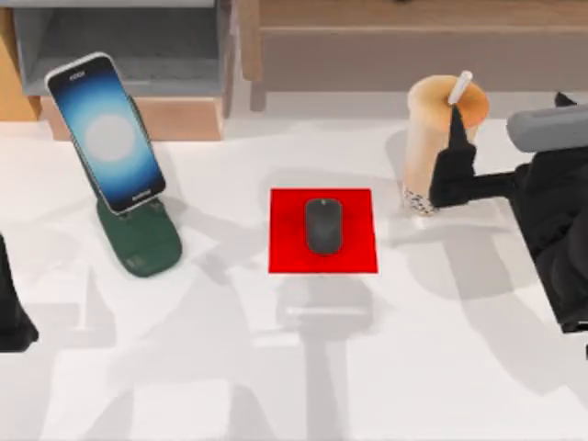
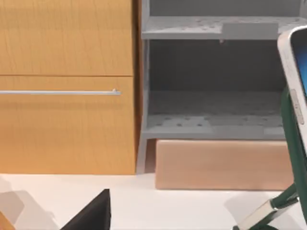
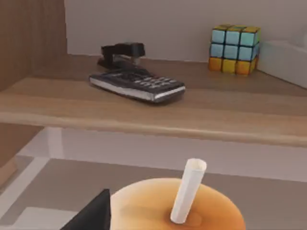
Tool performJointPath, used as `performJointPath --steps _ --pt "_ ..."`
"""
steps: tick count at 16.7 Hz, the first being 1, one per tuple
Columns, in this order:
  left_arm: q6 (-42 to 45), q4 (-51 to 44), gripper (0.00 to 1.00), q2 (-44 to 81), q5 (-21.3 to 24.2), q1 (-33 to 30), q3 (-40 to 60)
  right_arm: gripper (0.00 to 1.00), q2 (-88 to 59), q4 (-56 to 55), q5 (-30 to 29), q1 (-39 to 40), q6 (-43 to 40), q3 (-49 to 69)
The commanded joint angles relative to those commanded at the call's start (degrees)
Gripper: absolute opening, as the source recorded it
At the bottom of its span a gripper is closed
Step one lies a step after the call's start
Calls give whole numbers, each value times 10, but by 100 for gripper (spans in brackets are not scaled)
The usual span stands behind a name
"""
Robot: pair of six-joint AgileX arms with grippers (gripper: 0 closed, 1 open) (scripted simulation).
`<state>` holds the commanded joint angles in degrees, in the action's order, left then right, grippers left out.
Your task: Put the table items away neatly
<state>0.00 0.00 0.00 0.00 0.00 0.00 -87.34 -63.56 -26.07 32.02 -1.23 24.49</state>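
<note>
Milk-tea cup (image 1: 432, 147) stood upright at table's (image 1: 441, 367) right rear, right gripper (image 1: 452, 163) against its right side, black fingers (image 1: 457, 138) apparently open, not yet gripping cup, arm reaching in from right edge. Mouse (image 1: 322, 225) lay on red pad (image 1: 285, 253), centre. Smartphone (image 1: 106, 129) leaned in green stand (image 1: 142, 243), left. Left gripper (image 1: 11, 317) parked at left edge; finger state: cannot tell.

From above, my right gripper (image 1: 452, 170) covers part of the milk-tea cup (image 1: 430, 138), its fingers too dark for me to read, my left arm (image 1: 13, 312) is cut by the picture's left edge, and the smartphone (image 1: 106, 133) hides the green stand's upright (image 1: 140, 237).
</note>
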Motion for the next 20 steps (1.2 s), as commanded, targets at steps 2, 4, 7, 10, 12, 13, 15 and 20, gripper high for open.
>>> performJointPath --steps 2,4,7,10,12,13,15,20 --pt "0 0 100 0 0 0 0 100 -107 -61 -31 20 3 21" --pt "0 0 100 0 0 0 0 100 -204 -114 -61 29 6 42" --pt "0 0 100 0 0 0 0 100 -309 -179 -94 32 9 86" --pt "0 0 100 0 0 0 0 100 -362 -219 -110 30 11 126" --pt "0 0 100 0 0 0 0 100 -368 -224 -112 29 11 132" --pt "0 0 100 0 0 0 0 100 -368 -224 -112 29 11 132" --pt "0 0 100 0 0 0 0 100 -368 -224 -112 29 11 132" --pt "0 0 100 0 0 0 0 100 -378 -205 -97 14 11 162"
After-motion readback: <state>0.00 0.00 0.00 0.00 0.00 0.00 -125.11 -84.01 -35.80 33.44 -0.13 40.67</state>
